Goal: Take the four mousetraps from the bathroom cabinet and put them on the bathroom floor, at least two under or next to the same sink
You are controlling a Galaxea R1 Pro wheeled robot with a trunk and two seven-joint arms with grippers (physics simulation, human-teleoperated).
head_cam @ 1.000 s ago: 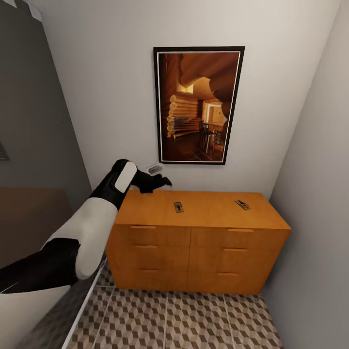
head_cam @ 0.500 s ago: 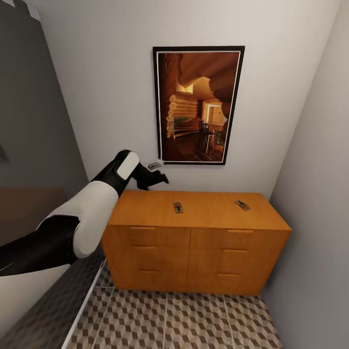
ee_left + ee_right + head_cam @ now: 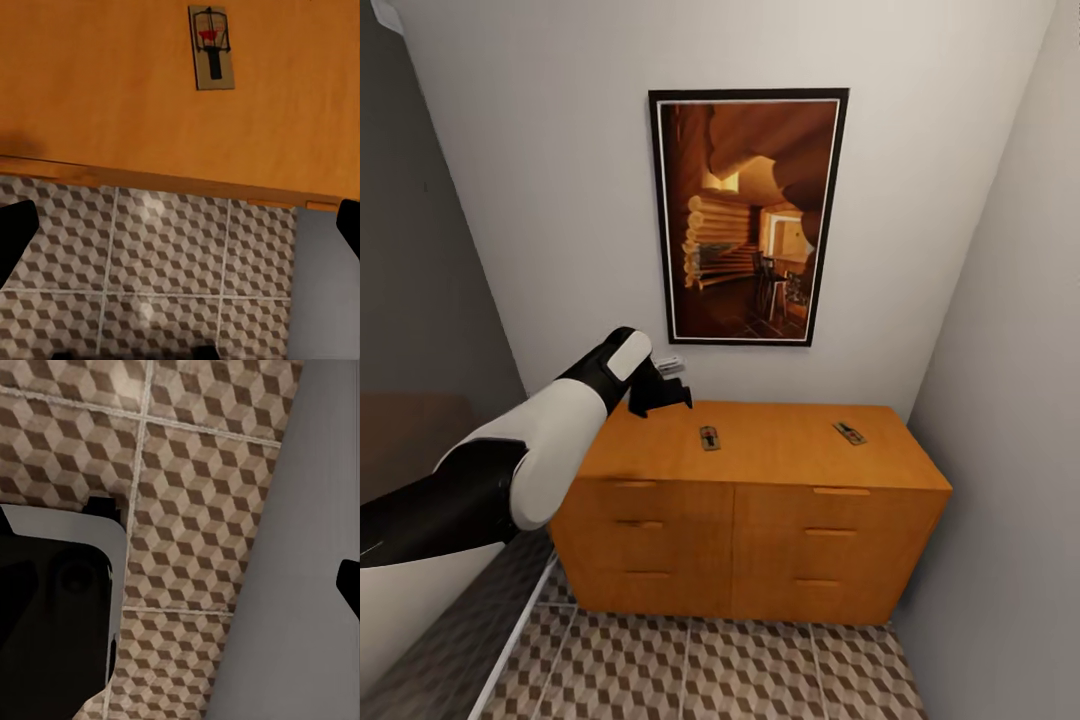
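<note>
Head view is showing the left gripper hanging above the low orange-brown wooden cabinet, at its 9 o'clock corner, holding nothing between wide-open fingers. Two dark traps are lying on top. I would be moving the empty gripper toward one of them to pick it up.

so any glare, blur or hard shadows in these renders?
Head view: even, soft light, no glare, wide-angle lean in the walls. Left wrist view: mousetrap sharp, faint shadow smudge on the cabinet top. Right wrist view: bathroom floor tiles crisp.
</note>
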